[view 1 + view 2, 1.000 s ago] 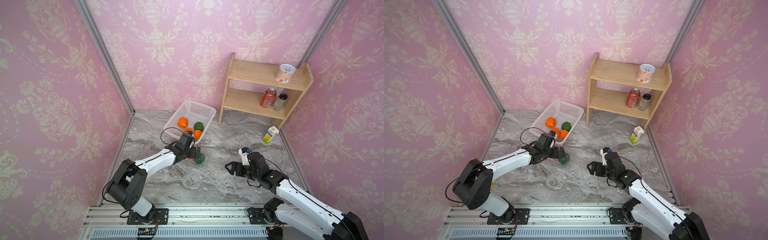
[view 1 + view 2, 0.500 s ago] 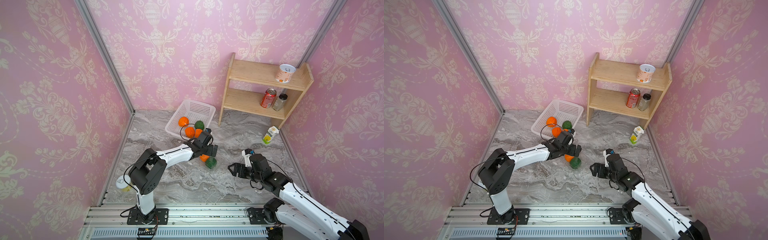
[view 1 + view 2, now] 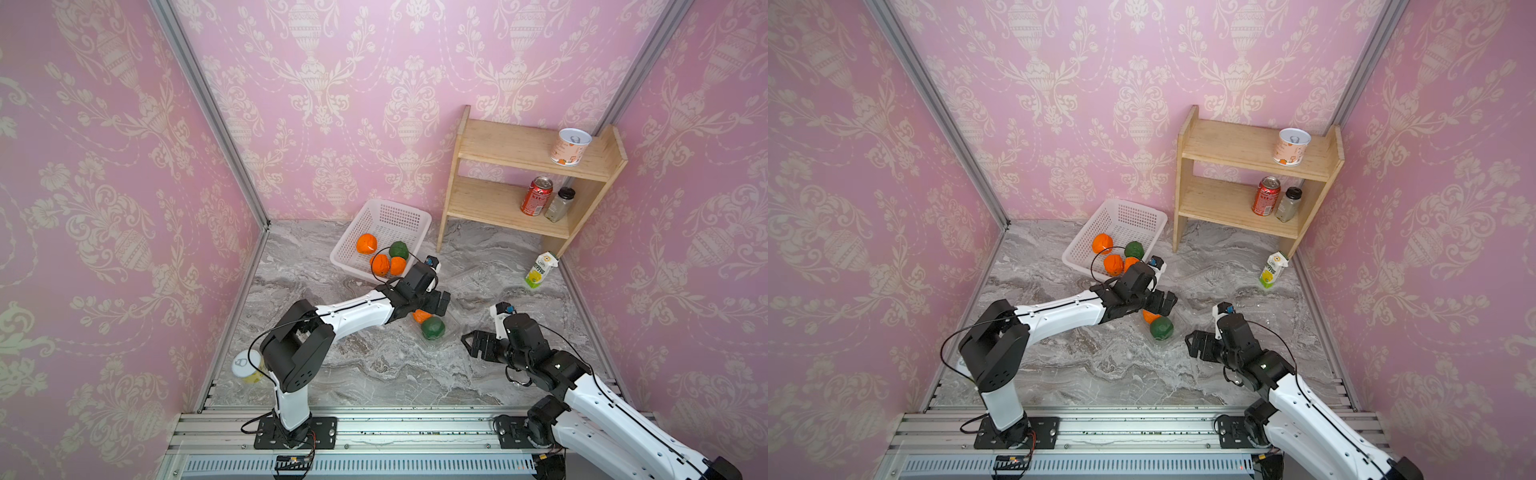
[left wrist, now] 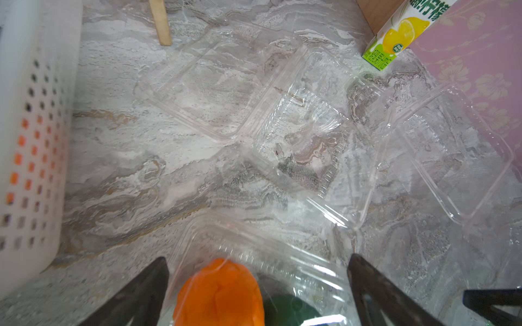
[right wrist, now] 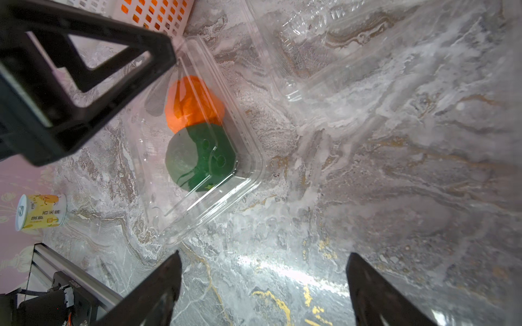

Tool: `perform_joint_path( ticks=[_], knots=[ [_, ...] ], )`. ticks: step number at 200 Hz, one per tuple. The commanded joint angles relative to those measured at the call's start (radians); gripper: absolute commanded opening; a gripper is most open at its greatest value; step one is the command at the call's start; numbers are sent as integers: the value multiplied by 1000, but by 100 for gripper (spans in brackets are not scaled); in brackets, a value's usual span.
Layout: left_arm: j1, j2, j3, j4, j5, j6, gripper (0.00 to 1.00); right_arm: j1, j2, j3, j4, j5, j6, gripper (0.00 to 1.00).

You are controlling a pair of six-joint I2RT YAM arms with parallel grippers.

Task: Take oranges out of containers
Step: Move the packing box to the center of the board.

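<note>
Orange [image 4: 219, 290] to lift: one, in a clear container [image 5: 175, 220] just off the near corner of the white basket [image 3: 419, 216], with a green fruit [image 3: 433, 328] touching it on the side away from the basket. Yellow can [image 5: 42, 210], well left of the basket: Chinese characters, unread. Left gripper [image 3: 434, 305] hangs over the orange, fingers [image 4: 147, 288] spread either side, pinching nothing. Container's long axis runs from the basket toward the right gripper [image 3: 471, 347], likewise spread and empty; left arm is nearer. Carton [image 4: 401, 31], right of the basket: lemon picture, Chinese print.
</note>
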Motion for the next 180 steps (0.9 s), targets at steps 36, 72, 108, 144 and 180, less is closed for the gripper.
perform_joint_path(
  ticks=[36, 72, 108, 144, 180],
  knots=[
    [-12, -364, -197, -108, -213, -5, 99, -6, 56, 43, 11, -41, -52, 91],
    [-28, -595, -362, -210, -493, -30, 99, -7, 101, 59, 103, -98, -88, 94],
    [-28, -717, -503, -302, -561, -122, 99, -6, 239, 113, 174, -137, -94, 95],
    [-28, -777, -602, -323, -573, -190, 99, -7, 388, 185, 210, -154, -125, 95],
    [-29, -760, -644, -325, -603, -206, 99, -7, 510, 244, 230, -167, -144, 95]
  ],
)
